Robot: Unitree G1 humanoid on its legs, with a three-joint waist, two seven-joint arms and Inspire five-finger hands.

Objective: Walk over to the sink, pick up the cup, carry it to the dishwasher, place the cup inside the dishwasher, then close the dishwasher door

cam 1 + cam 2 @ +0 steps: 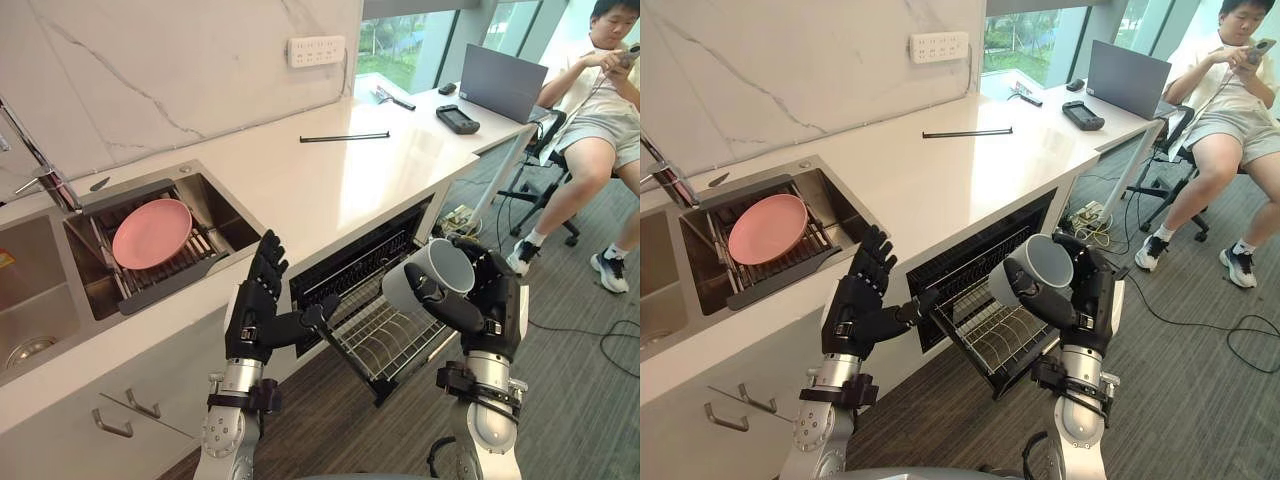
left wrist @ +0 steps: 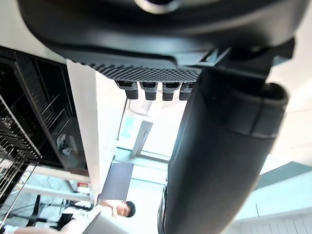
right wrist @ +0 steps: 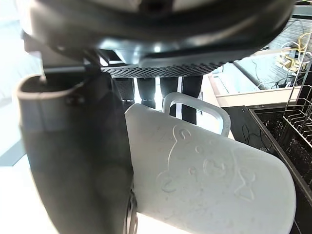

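The robot stands at the open black built-in dishwasher [image 1: 350, 262], which is set under a white stone counter [image 1: 330, 180]. The dishwasher's silver wire rack [image 1: 385, 338] is drawn out toward the robot.

The right hand [image 1: 492, 305] is wrapped round the pale grey ceramic cup with a loop handle [image 1: 440, 272]. Its thumb lies across the cup's side, and in the right wrist view its fingers reach past the handle. The cup is tipped on its side with its mouth turned up and outward. It hangs above the outer edge of the rack, on the robot's right of the dishwasher, clear of the wires.

The left hand [image 1: 255, 320] is held up at the other side of the dishwasher with fingers straight and spread, grasping nothing. Its thumb points toward the near corner of the rack, but contact cannot be made out.

The carry looks finished, so placing the cup is the step in hand. The next move probably calls for bringing the cup inward over the middle of the rack. It would then be lowered until it rests among the wires before the fingers loosen. The handle sitting between the fingers may snag on release.

Pushing the rack in and closing the door is not yet done. The free left hand seems well placed for it.
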